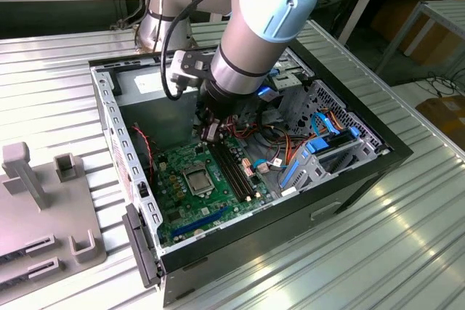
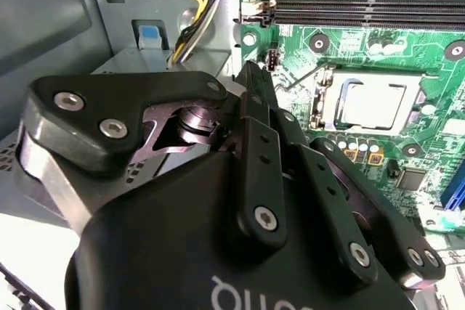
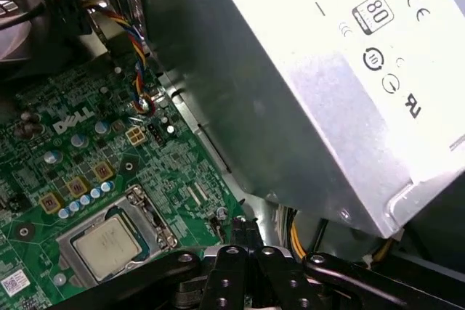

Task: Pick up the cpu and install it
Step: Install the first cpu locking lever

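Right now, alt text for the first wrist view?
The cpu, a silvery square chip, sits in its metal-framed socket on the green motherboard. The black gripper points at the board's edge beside it, and a grey power supply box looms alongside.

I saw a green circuit board (image 1: 207, 190) dotted with small gold squares, and on it the chip (image 3: 107, 243) had a plain silvery-grey top inside a shiny metal frame. The gripper (image 2: 251, 81) was matt black with silver screws. The arm (image 1: 251, 30) was silver with pale blue caps. The power supply box (image 3: 290, 78) was dull grey, and the case (image 1: 349, 179) was black with blue clips.
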Tool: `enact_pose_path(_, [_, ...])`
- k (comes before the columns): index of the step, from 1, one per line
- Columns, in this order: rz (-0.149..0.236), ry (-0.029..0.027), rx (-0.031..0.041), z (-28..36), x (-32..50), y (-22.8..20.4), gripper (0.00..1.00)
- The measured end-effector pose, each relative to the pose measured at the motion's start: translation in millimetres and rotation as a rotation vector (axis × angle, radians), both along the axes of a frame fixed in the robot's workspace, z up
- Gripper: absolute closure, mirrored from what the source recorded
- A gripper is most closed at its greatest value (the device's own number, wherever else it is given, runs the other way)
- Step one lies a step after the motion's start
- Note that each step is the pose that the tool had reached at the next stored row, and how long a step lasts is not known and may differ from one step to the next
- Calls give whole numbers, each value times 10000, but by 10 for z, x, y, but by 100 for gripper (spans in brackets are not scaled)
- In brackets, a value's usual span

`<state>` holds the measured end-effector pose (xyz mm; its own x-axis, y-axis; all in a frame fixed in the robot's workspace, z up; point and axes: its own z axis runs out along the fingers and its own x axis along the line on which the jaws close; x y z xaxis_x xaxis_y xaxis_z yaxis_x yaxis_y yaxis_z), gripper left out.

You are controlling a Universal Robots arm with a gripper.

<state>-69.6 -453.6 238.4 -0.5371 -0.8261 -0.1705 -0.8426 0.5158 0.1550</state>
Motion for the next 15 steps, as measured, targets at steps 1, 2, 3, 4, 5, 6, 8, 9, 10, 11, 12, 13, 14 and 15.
enact_pose_path(1, [36, -1, -5, -1, 0, -5, 89])
enact_pose_path(2, [95, -1, -21, -1, 0, -12, 89])
enact_pose_path(3, [135, -2, -32, -1, 0, -16, 89])
enact_pose_path(4, [204, 0, -77, -1, -1, -24, 89])
enact_pose_path(5, [248, 2, -126, 0, -1, -31, 89])
enact_pose_path(6, [284, 2, -178, 0, -1, -34, 89])
enact_pose_path(8, [377, 2, -304, -1, 0, -38, 89])
enact_pose_path(9, [431, 2, -378, 0, 0, -40, 89])
enact_pose_path(10, [472, 2, -436, -2, 0, -41, 89])
enact_pose_path(11, [507, 2, -488, -2, 0, -44, 89])
enact_pose_path(12, [540, 4, -533, -1, 0, -49, 89])
enact_pose_path(13, [569, 5, -546, 1, -1, -56, 89])
enact_pose_path(14, [605, 2, -546, 0, 0, -65, 89])
enact_pose_path(15, [638, 1, -548, -1, 0, -72, 89])
